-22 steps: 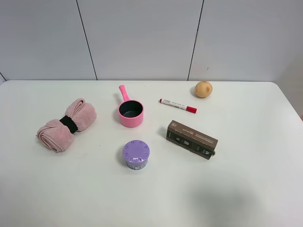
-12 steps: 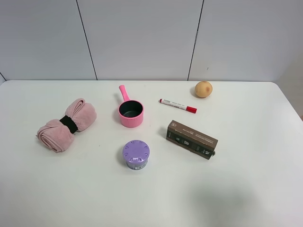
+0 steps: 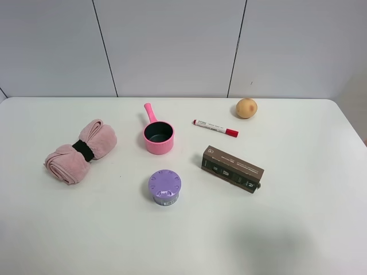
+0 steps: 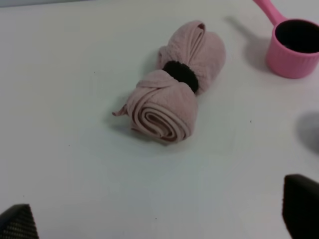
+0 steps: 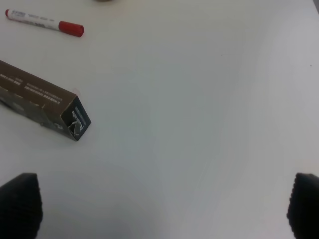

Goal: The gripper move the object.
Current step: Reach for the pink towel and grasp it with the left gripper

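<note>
The pink rolled towel [image 3: 80,151] with a black band round its middle lies on the left of the white table [image 3: 298,189]. It also shows in the left wrist view [image 4: 172,97], lying well ahead of my left gripper [image 4: 159,219]. Only the two black fingertips [image 4: 301,209] of that gripper show, set wide apart and empty. My right gripper [image 5: 164,206] is also open and empty, with only its black fingertips [image 5: 20,204] showing over bare table. No arm shows in the high view.
A pink saucepan [image 3: 157,136] stands right of the towel and shows in the left wrist view [image 4: 294,45]. A purple lidded tub [image 3: 165,187], a dark box [image 3: 232,168], a red-capped marker [image 3: 215,128] and a potato [image 3: 246,107] lie further right.
</note>
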You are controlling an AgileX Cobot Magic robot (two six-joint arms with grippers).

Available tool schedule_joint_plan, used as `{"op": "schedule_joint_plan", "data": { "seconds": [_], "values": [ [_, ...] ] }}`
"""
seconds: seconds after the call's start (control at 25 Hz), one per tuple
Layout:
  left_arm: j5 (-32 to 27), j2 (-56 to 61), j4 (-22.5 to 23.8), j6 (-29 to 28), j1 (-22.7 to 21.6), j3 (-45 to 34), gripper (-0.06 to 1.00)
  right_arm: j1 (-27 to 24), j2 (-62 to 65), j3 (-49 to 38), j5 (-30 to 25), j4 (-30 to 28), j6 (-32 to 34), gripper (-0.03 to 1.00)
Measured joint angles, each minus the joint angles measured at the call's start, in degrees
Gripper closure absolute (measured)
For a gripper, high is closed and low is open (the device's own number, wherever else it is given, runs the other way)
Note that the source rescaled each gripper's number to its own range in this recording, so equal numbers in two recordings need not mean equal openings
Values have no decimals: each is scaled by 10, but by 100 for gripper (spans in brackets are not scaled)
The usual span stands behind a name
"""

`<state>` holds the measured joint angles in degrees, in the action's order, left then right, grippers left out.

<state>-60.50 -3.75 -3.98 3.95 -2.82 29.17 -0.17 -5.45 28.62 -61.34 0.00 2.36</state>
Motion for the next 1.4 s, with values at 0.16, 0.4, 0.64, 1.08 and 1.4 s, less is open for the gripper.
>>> {"op": "schedule_joint_plan", "data": {
  "seconds": [0.16, 0.4, 0.64, 1.08, 1.4],
  "values": [
    [0, 0, 0, 0, 0, 0, -6, 0, 0, 0, 0, 0, 0, -3],
    [0, 0, 0, 0, 0, 0, -6, 0, 0, 0, 0, 0, 0, -3],
    [0, 0, 0, 0, 0, 0, -6, 0, 0, 0, 0, 0, 0, -3],
    [0, 0, 0, 0, 0, 0, -6, 0, 0, 0, 0, 0, 0, -3],
    [-1, -67, -6, 2, 0, 46, -6, 0, 0, 0, 0, 0, 0, -3]
  ]
}}
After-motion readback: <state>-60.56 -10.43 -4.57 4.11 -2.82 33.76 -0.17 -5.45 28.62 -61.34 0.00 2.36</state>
